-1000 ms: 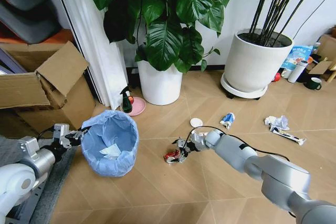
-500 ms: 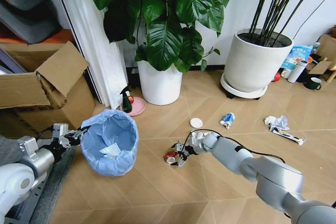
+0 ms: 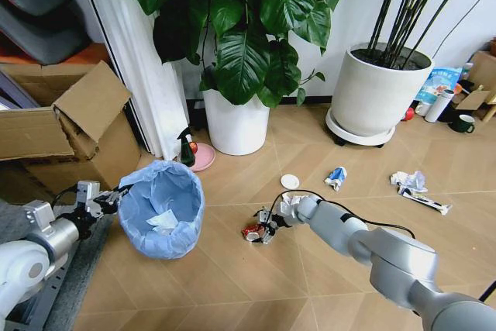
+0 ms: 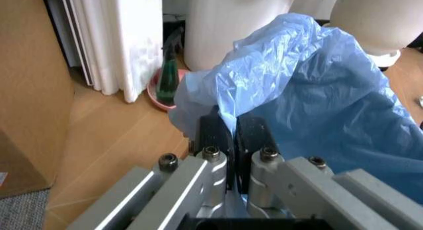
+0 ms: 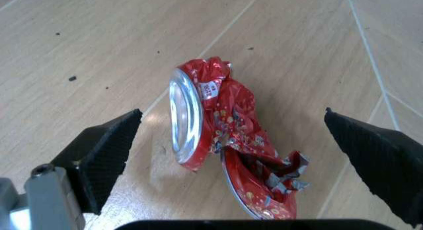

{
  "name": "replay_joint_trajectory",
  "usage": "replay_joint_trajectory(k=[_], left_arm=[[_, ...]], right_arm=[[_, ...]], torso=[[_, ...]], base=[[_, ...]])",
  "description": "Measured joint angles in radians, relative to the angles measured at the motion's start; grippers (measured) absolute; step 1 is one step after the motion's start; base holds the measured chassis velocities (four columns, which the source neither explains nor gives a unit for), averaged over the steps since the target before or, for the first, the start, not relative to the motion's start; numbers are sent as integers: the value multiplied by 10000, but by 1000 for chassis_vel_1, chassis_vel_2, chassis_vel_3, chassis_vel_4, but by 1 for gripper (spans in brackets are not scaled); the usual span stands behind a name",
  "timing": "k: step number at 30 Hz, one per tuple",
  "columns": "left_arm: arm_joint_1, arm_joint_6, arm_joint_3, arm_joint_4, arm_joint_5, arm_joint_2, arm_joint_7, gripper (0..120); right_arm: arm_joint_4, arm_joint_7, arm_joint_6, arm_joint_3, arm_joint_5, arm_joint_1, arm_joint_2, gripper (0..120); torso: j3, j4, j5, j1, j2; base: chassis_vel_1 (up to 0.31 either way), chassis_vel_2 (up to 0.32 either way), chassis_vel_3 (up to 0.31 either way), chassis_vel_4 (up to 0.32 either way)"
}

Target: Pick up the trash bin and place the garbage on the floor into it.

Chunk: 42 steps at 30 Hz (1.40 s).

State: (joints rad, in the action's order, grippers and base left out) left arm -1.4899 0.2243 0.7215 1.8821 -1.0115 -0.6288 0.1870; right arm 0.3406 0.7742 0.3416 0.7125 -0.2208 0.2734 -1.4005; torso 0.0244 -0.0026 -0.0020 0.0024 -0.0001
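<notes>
Head view: trash bin [image 3: 162, 209] with blue bag liner standing on the floor [image 3: 232, 284], near the cardboard box [image 3: 70, 125] and white curtain [image 3: 143, 83]. Left gripper [image 3: 103, 201] at the bin's rim on the box side, pinching the liner edge. Crumpled white paper [image 3: 163, 222] already inside the bin. Right gripper [image 3: 266, 232] low over the crushed red can [image 3: 251, 232], just beside the bin toward the room's middle. Still loose on the floor: white round lid [image 3: 290, 181], blue-white wrapper [image 3: 335, 178], paper wad [image 3: 409, 182] with long dark wrapper [image 3: 426, 202] next to it, all well apart from the bin, nearer the large white plant pot [image 3: 377, 92].

Left wrist view: fingers [image 4: 213, 133] closed together on a fold of the blue liner at the rim; grip looks firm. Green spray bottle [image 4: 168, 77] on a pink dish behind, by the curtain.

Right wrist view: fingers [image 5: 106, 150] spread wide, one on each side of the can [image 5: 225, 145], nothing held. Can lying flat on the floor, silver top facing one finger, body badly crumpled. No contact yet.

Progress, by judgement: bin secured, some paper in, can pickup at the pre-grasp stage. Left to do: can, lid, blue-white wrapper, paper wad, dark wrapper. Less than half done.
</notes>
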Motion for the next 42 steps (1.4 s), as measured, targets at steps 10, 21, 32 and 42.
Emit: replay_joint_trajectory(k=[10, 21, 32, 42], left_arm=[[58, -24, -65, -49, 0, -3, 49, 0], [66, -64, -78, -95, -6, 20, 130, 0], [45, -92, -33, -134, -24, 29, 168, 0], [12, -107, -33, -179, 3, 0, 190, 0]], right_arm=[[-334, -60, -66, 33, -19, 31, -230, 81], [-522, -117, -110, 102, -160, -16, -382, 38], [-384, -51, -181, 338, -524, -32, -330, 16], [497, 168, -297, 645, -1433, -201, 70, 15]], torso=[[0, 0, 0, 0, 0], [0, 0, 0, 0, 0], [0, 0, 1, 0, 0], [1, 0, 1, 0, 0]], base=[[0, 0, 0, 0], [0, 0, 0, 0], [0, 0, 0, 0], [0, 0, 0, 0]])
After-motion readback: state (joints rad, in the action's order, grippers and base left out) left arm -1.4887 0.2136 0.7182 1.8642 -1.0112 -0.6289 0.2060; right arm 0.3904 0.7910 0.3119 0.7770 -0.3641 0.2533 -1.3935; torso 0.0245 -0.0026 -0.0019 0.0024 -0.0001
